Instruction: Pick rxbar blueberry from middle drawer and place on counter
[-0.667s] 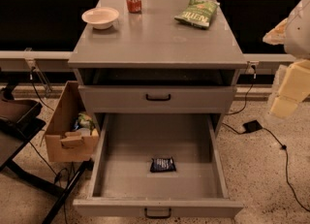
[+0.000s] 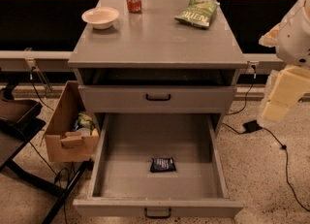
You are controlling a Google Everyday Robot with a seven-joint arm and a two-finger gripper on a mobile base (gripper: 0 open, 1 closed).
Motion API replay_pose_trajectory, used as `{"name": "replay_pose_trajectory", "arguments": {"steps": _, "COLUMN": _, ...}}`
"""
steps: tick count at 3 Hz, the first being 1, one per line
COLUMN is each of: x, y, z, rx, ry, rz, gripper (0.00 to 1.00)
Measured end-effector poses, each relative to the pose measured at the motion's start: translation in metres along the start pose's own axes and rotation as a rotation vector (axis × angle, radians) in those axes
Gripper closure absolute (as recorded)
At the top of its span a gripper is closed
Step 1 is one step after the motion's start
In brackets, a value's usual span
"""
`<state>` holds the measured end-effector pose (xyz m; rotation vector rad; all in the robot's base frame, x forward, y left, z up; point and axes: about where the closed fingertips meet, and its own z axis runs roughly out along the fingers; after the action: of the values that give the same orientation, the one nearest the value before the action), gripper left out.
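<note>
Spot rxbar [image 2: 162, 164] flat on drawer [image 2: 145, 136] floor near front. Find gripper [image 2: 283, 94] at right edge, well apart; fully open. Could clip drawer wall descending, or skid thin wrapper.

Gripper [image 2: 278, 104], rt of counter [image 2: 157, 39], dipped v. slightly.
</note>
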<state>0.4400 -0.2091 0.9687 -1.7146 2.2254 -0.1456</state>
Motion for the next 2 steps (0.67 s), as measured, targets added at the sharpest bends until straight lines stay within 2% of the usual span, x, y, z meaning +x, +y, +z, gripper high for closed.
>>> {"name": "replay_pose_trajectory", "arguments": {"steps": 1, "x": -0.012, "y": 0.017, "z": 0.04, "rx": 0.006, "ry": -0.016, "rz": -0.003, "gripper": 0.0}}
{"name": "replay_pose_trajectory", "arguments": {"steps": 2, "x": -0.026, "y": 0.031, "z": 0.122, "rx": -0.004, "ry": 0.003, "rz": -0.016, "gripper": 0.0}}
